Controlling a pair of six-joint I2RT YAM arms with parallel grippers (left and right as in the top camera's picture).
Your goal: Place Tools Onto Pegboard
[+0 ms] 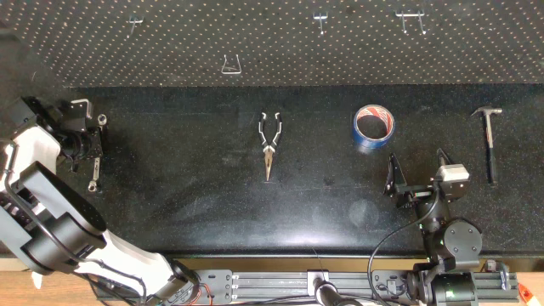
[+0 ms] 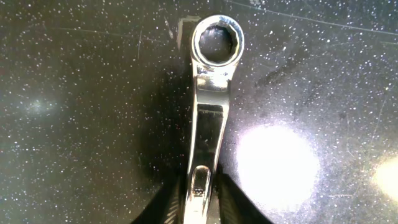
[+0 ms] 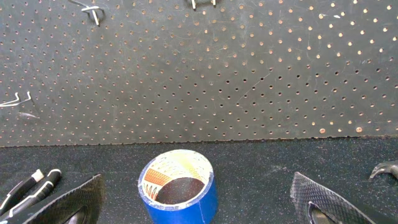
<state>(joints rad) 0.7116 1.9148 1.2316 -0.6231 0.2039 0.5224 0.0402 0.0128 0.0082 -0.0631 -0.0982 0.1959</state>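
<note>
Since the left arm's fingers (image 2: 231,202) sit narrow, pinched against both flanks of the polished steel ring-ended wrench (image 2: 211,106), the grasp reads as made. The hold is near the middle of the shank. The ring end lies straight ahead of the fingertips, over the black speckled counter (image 2: 74,93). Cannot tell whether the wrench is off the surface.

Handling estimate: rigid, dense for its size, and slippery because of the smooth plating. A grip near mid-shank leaves about as much of the mass behind the fingers as ahead, so the wrench is less likely to pivot or droop. This hold should steady it and leave the ring free for a hook on the dark perforated pegboard (image 3: 249,74).

The right arm's fingers (image 3: 326,199) stand wide and empty, with the blue roll of tape (image 3: 178,186) just ahead, between them.
</note>
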